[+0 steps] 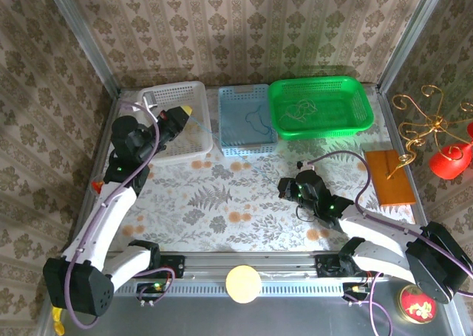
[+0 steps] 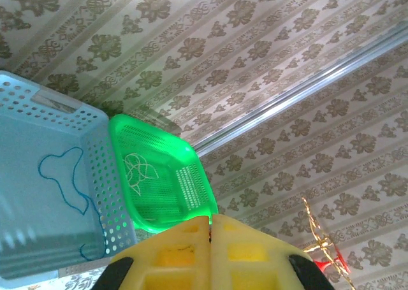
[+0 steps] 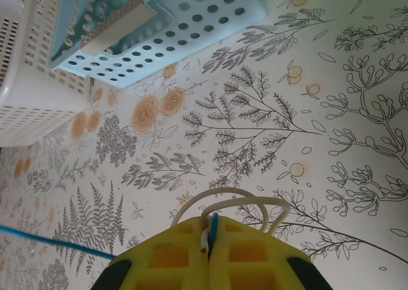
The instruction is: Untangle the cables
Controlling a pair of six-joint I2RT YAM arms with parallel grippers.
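Right pincer (image 3: 209,229) pinching white, blue cables (image 3: 255,199)

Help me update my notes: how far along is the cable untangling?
Done: a blue cable lies alone in the blue basket, a pale cable in the green basket. In hand: the right gripper, jaws shut, pinches a white cord and a blue cord together. Left: separating those two. The left gripper is shut, holding the same blue cord.
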